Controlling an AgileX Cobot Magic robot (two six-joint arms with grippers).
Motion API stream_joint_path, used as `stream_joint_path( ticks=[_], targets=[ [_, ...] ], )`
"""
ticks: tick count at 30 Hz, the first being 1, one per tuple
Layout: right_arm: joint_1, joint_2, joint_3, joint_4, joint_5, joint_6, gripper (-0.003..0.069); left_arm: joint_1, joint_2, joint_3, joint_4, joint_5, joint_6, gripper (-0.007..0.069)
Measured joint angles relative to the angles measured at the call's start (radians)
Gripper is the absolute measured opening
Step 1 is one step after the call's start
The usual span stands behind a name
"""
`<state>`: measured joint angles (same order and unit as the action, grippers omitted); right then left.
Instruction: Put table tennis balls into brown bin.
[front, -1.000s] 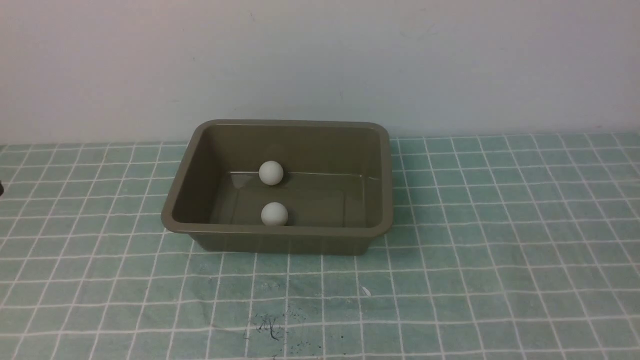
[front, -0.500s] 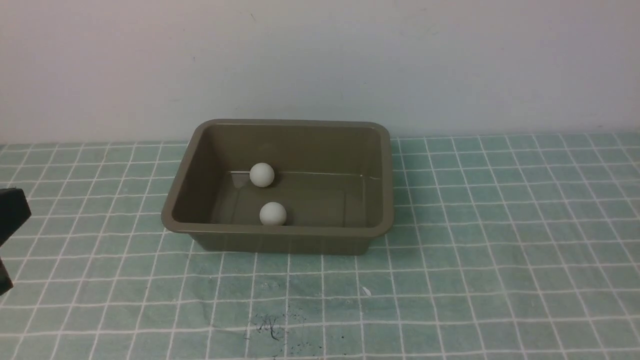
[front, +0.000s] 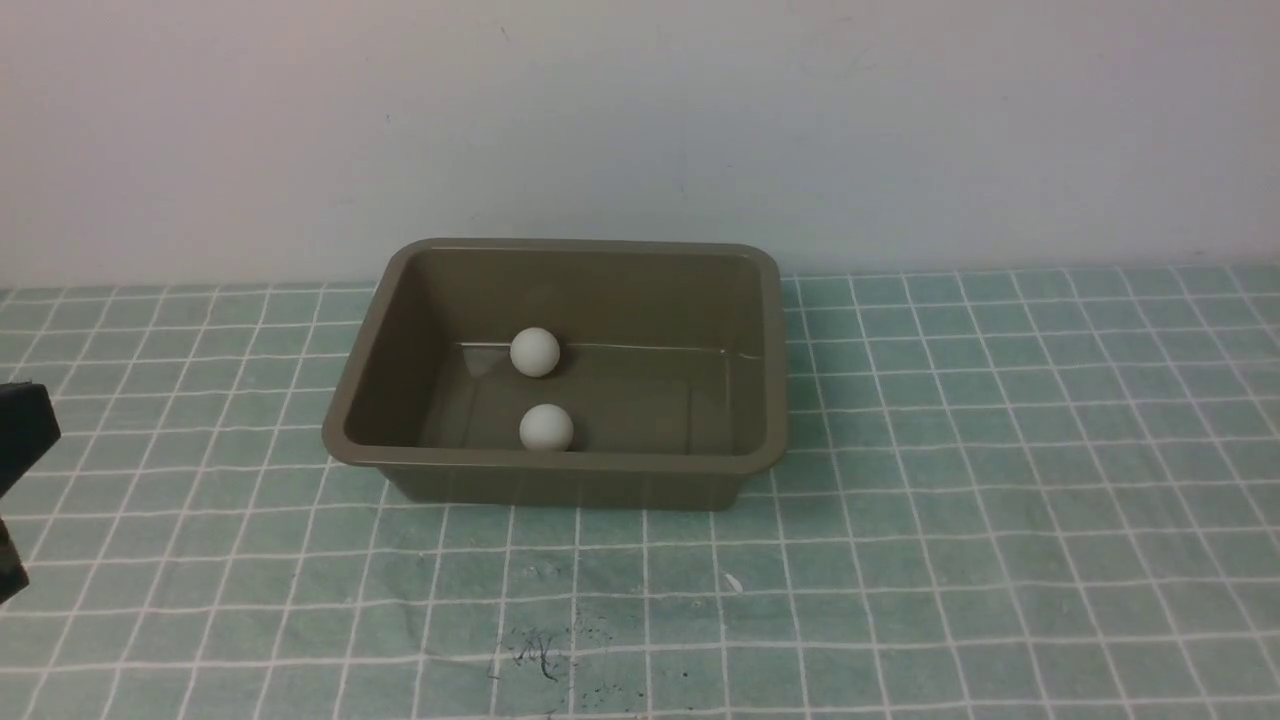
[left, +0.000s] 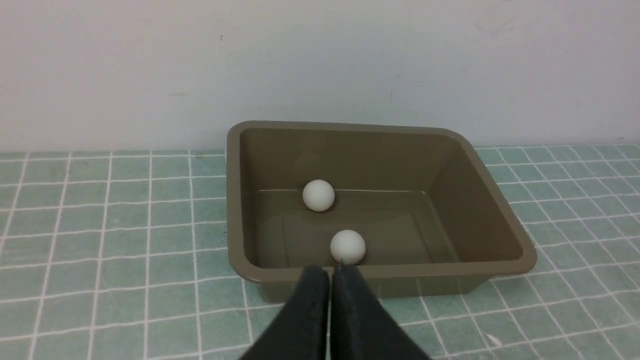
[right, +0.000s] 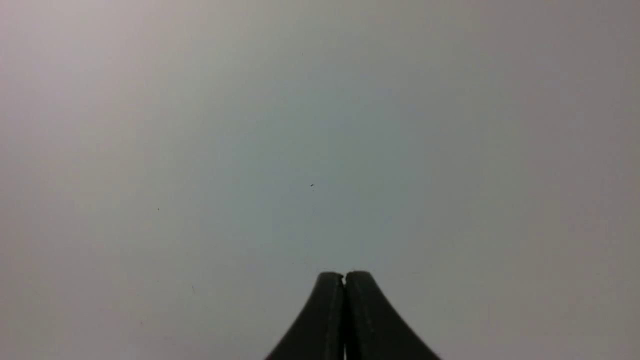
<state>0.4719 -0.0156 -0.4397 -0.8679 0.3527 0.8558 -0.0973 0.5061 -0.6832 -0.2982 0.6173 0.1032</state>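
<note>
The brown bin (front: 360, 440) stands on the checked cloth near the wall. Two white table tennis balls lie inside it: one (front: 535, 352) by the far wall, the other (front: 546, 428) against the near wall. The left wrist view shows the bin (left: 505, 260) and both balls (left: 318, 195) (left: 347, 246) ahead of my left gripper (left: 330, 270), which is shut and empty, short of the bin's near rim. A dark part of the left arm (front: 20, 440) shows at the front view's left edge. My right gripper (right: 344, 275) is shut and empty, facing only a plain grey surface.
A pale wall (front: 640, 120) rises right behind the bin. The green checked cloth (front: 1000, 500) covers the table, with a dark scuff (front: 540, 655) near the front edge.
The far ball has rolled left, then a little back to the right along the far wall. The left arm has come into view at the left edge. The near ball barely shifted.
</note>
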Motion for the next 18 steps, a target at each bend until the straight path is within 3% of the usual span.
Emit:
stream_joint_path(
  ticks=[3, 8, 18],
  targets=[
    [0.0, -0.001, 0.0, 0.0, -0.001, 0.0, -0.0013, 0.0, -0.013, 0.04, 0.048, -0.025, 0.028, -0.0005],
    [0.0, -0.001, 0.0, 0.0, -0.001, 0.0, -0.0013, 0.0, -0.169, 0.292, 0.213, -0.153, 0.042, -0.0005],
    [0.0, -0.002, 0.0, 0.0, 0.0, 0.007, -0.0013, 0.072, -0.509, 0.702, 0.245, -0.232, 0.042, -0.0005]
  ],
)
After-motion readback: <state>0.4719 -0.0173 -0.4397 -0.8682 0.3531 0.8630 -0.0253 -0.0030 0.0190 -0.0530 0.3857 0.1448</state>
